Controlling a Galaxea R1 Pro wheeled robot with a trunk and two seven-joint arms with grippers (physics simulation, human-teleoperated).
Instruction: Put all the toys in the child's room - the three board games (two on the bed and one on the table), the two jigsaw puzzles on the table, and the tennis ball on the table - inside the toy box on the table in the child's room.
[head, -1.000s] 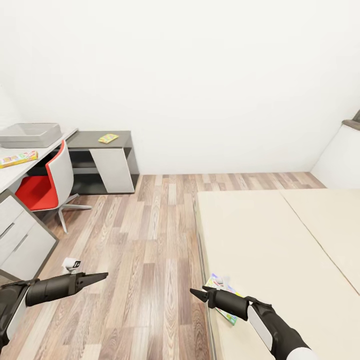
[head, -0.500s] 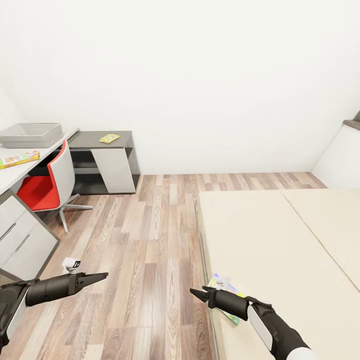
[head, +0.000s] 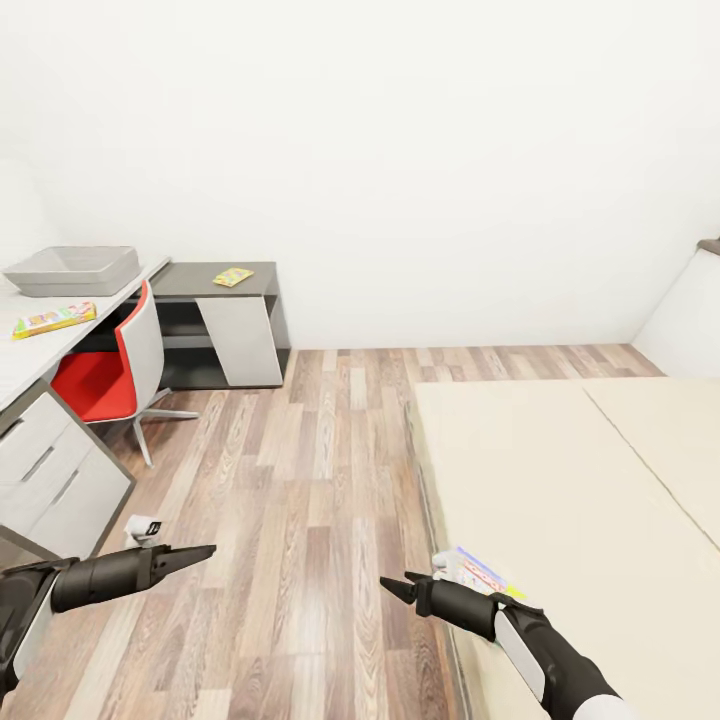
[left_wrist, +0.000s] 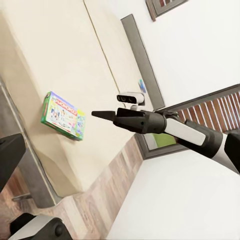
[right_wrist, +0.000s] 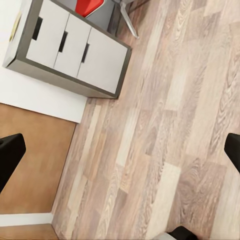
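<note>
- Toys lie in two spots: on the table (head: 20, 350) at the room's left and on the bed (head: 580, 500) at its right, with bare wood-plank floor (head: 300, 500) between.
- On the light-grey table, the toy box (head: 72, 270) sits at the far end; a flat yellow-red-green board game (head: 54, 319) lies nearer, well apart from it.
- On the lower dark-grey counter (head: 215, 285) joined at the corner, a small multicoloured flat piece (head: 233, 276) rests; it looks like a jigsaw puzzle, though it is too small to be sure.
- A red and grey chair (head: 115, 365) stands tucked against the table, beside the three-drawer unit (right_wrist: 75, 50).
- On the bed, a Monopoly board game (left_wrist: 64, 116) lies flat near the mattress edge, just beyond the right arm in the head view.
- The left gripper (head: 200, 553) hovers over the floor, holding nothing; in its own wrist view its fingers stand wide apart.
- The right gripper (head: 392, 590) hangs over the floor beside the bed edge, empty; in its own wrist view its two black fingertips (right_wrist: 10, 155) stand wide apart.
</note>
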